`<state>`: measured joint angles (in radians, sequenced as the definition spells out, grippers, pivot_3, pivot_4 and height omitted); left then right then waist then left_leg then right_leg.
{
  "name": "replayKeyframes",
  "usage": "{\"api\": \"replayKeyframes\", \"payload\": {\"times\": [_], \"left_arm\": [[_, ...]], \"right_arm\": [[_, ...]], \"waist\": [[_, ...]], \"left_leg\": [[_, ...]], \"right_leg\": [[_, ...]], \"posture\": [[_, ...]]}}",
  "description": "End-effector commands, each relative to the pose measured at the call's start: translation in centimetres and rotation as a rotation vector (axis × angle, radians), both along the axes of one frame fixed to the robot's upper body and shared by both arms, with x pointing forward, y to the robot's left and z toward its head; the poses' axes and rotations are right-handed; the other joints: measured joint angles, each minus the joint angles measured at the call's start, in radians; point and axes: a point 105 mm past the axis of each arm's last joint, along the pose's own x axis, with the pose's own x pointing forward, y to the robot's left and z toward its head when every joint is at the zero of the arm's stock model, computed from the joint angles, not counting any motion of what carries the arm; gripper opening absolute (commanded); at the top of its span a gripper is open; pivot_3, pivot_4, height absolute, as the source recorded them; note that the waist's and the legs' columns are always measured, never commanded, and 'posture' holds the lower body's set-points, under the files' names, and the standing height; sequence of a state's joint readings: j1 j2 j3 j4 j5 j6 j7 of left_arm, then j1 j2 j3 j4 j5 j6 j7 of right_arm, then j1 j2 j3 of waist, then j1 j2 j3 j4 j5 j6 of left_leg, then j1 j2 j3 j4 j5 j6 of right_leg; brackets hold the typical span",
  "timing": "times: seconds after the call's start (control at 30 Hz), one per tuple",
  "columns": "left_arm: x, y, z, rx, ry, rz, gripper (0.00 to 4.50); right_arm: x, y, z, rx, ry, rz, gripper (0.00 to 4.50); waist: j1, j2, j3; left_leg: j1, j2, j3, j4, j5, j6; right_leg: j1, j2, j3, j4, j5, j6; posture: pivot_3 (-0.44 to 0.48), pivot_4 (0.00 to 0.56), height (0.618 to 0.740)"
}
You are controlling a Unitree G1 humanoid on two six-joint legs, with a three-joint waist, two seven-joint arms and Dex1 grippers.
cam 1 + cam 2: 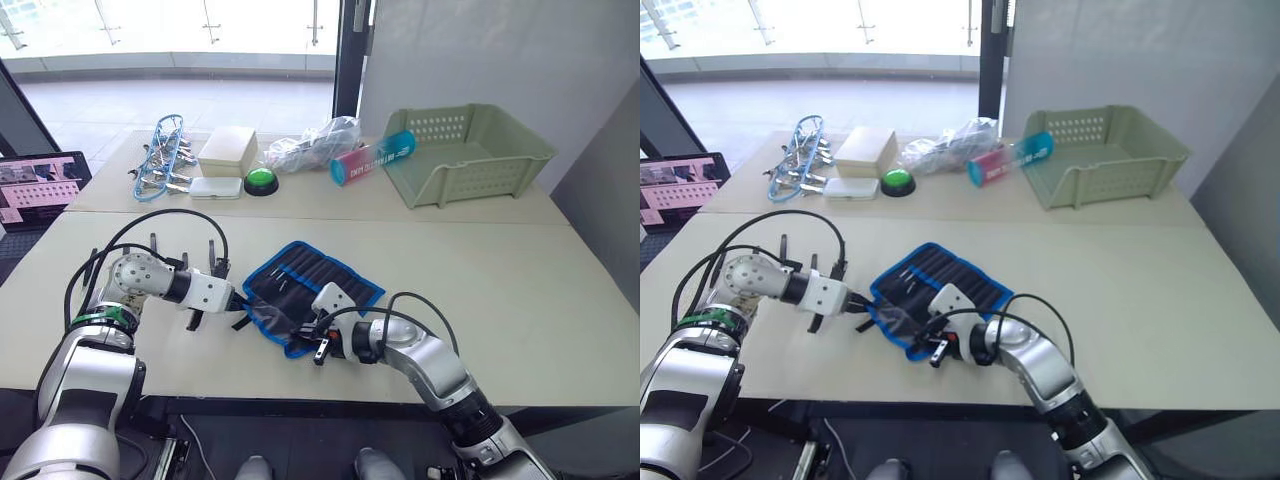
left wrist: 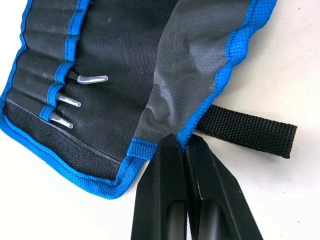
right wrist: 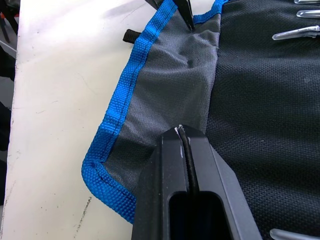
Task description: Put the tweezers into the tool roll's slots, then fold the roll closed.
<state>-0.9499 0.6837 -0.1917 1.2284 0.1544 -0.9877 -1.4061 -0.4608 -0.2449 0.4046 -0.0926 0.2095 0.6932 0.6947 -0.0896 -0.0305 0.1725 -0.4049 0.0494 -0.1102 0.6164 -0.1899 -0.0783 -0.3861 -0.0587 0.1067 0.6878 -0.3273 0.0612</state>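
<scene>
The tool roll (image 1: 322, 272) lies open on the near table, black with blue edging, its grey flap (image 3: 170, 95) lifted at the near-left end. Tweezers (image 2: 91, 79) sit in the slots (image 2: 60, 95), silvery ends poking out; more tweezers ends (image 3: 295, 34) show in the right wrist view. My left gripper (image 2: 180, 144) is shut on the flap's blue edge beside the black strap (image 2: 250, 131). My right gripper (image 3: 182, 134) is shut on the flap's grey fabric at the near end. In the head view the left gripper (image 1: 238, 299) and right gripper (image 1: 306, 328) pinch the same flap.
On the far table stand a green basket (image 1: 470, 152), a pink and blue tube (image 1: 372, 158), a clear bag (image 1: 315, 142), a green button (image 1: 261, 181), two white boxes (image 1: 228, 150) and a blue-framed tool bundle (image 1: 160, 155). A screen (image 1: 40, 185) sits at the left.
</scene>
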Motion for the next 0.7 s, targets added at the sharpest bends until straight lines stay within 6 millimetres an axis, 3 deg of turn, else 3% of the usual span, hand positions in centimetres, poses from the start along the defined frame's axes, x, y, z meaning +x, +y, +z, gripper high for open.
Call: {"api": "replayKeyframes", "payload": {"times": [0.03,0.17,0.3,0.33,0.4,0.6,0.7], "left_arm": [[0.4,0.9,1.6,-0.062,0.002,0.058,0.61],[0.0,1.7,1.6,-0.12,0.129,0.11,1.85],[0.3,2.4,2.9,-0.305,0.306,0.239,3.26],[0.5,2.4,3.4,-0.363,0.349,0.272,3.52],[0.5,2.1,4.4,-0.461,0.392,0.287,3.52],[-0.3,0.7,5.4,-0.667,0.524,0.307,1.7],[-0.8,-0.6,3.5,-0.701,0.536,0.349,0.61]], "right_arm": [[0.0,-1.1,-2.4,-0.071,0.08,-0.049,0.0],[0.1,-1.2,-2.5,-0.074,0.081,-0.052,0.0],[0.2,-1.2,-2.4,-0.074,0.079,-0.048,0.0],[0.2,-1.2,-2.3,-0.074,0.078,-0.046,0.0],[0.2,-1.1,-2.3,-0.075,0.076,-0.042,0.0],[0.1,-0.8,-2.4,-0.077,0.076,-0.022,0.0],[0.1,-0.8,-2.4,-0.08,0.072,-0.014,0.0]], "waist": [[-0.004,0.0,0.0],[-0.007,0.0,0.0],[-0.008,0.0,0.0],[-0.008,0.0,0.0],[-0.008,0.0,0.0],[-0.01,0.0,0.0],[-0.009,0.0,0.0]], "left_leg": [[0.0,0.0,0.0,0.0,0.0,0.0],[0.0,0.0,0.0,0.0,0.0,0.0],[0.0,0.0,-0.001,0.0,0.0,0.0],[0.0,0.0,-0.001,0.0,0.0,0.0],[0.0,0.0,-0.001,0.0,0.0,0.0],[0.001,0.0,-0.001,0.0,0.0,0.0],[0.001,0.0,-0.001,0.0,0.0,0.0]], "right_leg": [[0.0,0.0,0.0,0.0,0.0,0.0],[0.0,0.0,0.0,0.0,0.0,0.0],[0.0,0.0,-0.001,0.001,0.0,0.0],[0.0,0.0,-0.001,0.001,0.0,0.0],[0.0,0.0,-0.001,0.002,0.0,0.0],[0.0,0.0,-0.001,0.005,0.0,0.0],[0.0,0.0,-0.001,0.005,0.0,0.0]], "posture": [[0.0,0.15,0.74],[0.0,0.15,0.74],[0.0,0.15,0.74],[0.0,0.15,0.74],[0.0,0.15,0.74],[0.0,0.15,0.74],[0.0,0.15,0.74]]}}
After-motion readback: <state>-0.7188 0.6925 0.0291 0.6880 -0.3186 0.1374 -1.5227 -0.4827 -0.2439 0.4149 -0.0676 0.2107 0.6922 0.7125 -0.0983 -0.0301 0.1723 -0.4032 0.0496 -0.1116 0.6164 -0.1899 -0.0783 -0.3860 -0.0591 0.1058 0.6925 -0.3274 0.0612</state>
